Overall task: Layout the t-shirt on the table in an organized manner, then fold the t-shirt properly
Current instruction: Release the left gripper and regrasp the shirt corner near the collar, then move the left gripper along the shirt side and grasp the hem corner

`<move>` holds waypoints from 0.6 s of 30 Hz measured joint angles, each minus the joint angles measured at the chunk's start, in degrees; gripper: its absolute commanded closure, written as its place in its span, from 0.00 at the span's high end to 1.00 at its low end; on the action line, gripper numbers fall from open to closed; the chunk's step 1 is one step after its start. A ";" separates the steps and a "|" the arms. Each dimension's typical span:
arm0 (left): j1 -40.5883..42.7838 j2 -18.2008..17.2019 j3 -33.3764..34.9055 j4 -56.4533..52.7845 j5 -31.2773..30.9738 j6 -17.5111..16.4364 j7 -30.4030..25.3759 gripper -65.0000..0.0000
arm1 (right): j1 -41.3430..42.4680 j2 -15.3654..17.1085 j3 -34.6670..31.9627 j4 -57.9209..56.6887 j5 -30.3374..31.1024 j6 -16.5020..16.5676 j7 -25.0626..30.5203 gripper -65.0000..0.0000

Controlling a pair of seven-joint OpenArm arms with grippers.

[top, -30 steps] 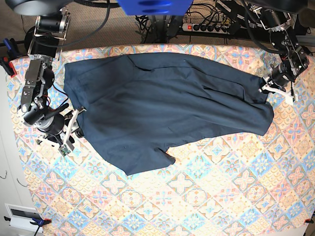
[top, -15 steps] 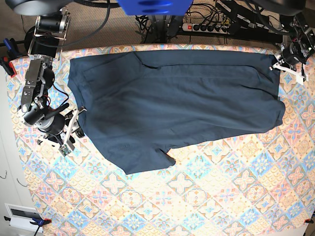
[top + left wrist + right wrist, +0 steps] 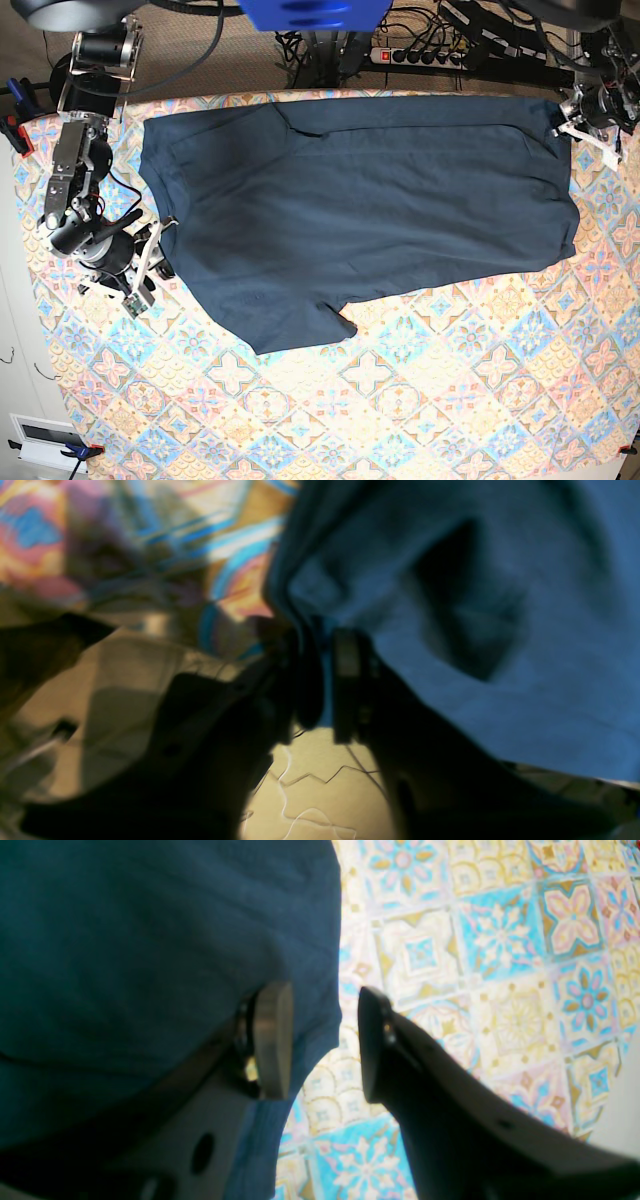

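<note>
The dark navy t-shirt [image 3: 360, 210] lies spread across the far half of the patterned table [image 3: 450, 400], with one sleeve [image 3: 330, 325] pointing toward the near side. My left gripper [image 3: 575, 125] is at the shirt's far right corner. In the left wrist view its jaws [image 3: 327, 680] stand narrowly apart, with the hem of the t-shirt [image 3: 500, 630] running between them. My right gripper [image 3: 158, 245] sits at the shirt's left edge. It is open [image 3: 325, 1040], one finger [image 3: 272, 1040] over the t-shirt [image 3: 125, 940] and the other over the bare table [image 3: 475, 940].
A power strip [image 3: 420, 52] and cables lie on the floor beyond the table's far edge. A white box [image 3: 45, 440] sits off the near left corner. The near half of the table shows bare cloth.
The left gripper pulled the shirt's right end up and out to the far right corner, stretching it flat; its jaws have parted slightly. The right arm held still.
</note>
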 measured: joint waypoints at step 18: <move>1.57 -4.28 -13.29 0.00 -28.02 0.22 1.57 0.86 | 0.02 0.00 -0.02 -0.13 0.04 0.00 0.04 0.32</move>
